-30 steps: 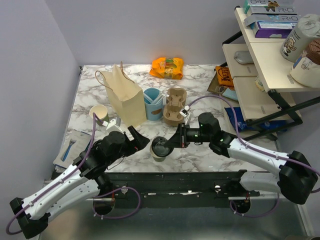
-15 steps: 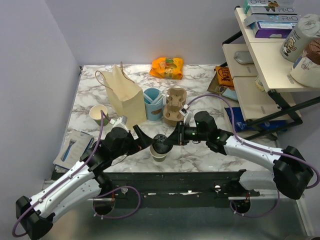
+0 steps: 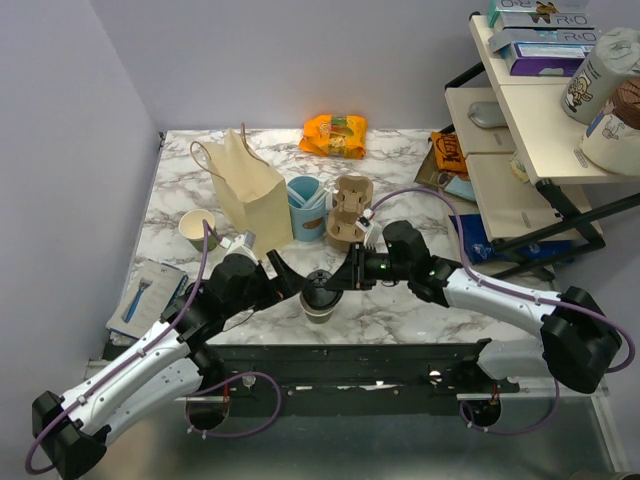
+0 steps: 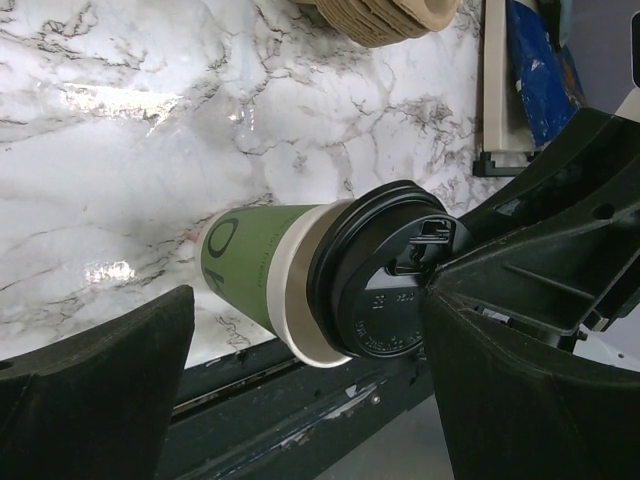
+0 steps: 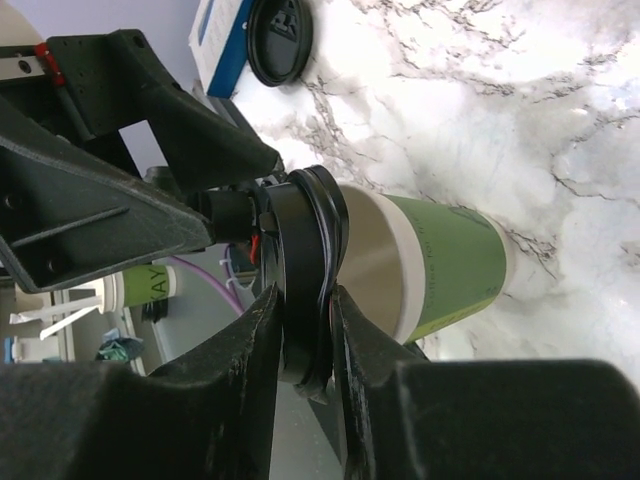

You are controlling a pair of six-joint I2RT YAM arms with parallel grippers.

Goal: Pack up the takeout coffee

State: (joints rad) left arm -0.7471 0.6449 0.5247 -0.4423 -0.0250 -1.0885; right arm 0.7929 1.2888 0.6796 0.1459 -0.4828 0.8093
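The takeout coffee (image 3: 320, 297) stands near the table's front edge, a green-printed paper cup (image 4: 250, 265) with a round black lid (image 4: 385, 275). My right gripper (image 3: 346, 280) is slightly open at the lid's rim (image 5: 305, 300), at the cup's mouth. The lid looks slightly tilted, with pale cup wall (image 5: 375, 265) showing beside it. My left gripper (image 3: 288, 281) is open just left of the cup. In the left wrist view its fingers (image 4: 95, 385) stand on both sides of the cup, apart from it. The tan paper bag (image 3: 250, 195) stands upright behind.
A lidless green-and-white cup (image 3: 198, 228) stands left of the bag. A light-blue cup (image 3: 305, 207) and a cardboard cup carrier (image 3: 350, 210) stand right of it. An orange snack bag (image 3: 335, 135) lies at the back. A shelf (image 3: 540, 130) is at the right. A spare black lid (image 5: 280, 40) lies nearby.
My left gripper has barely moved beside the cup, staying open. My right gripper has opened slightly at the lid over the cup's mouth. The cup has stayed in place.
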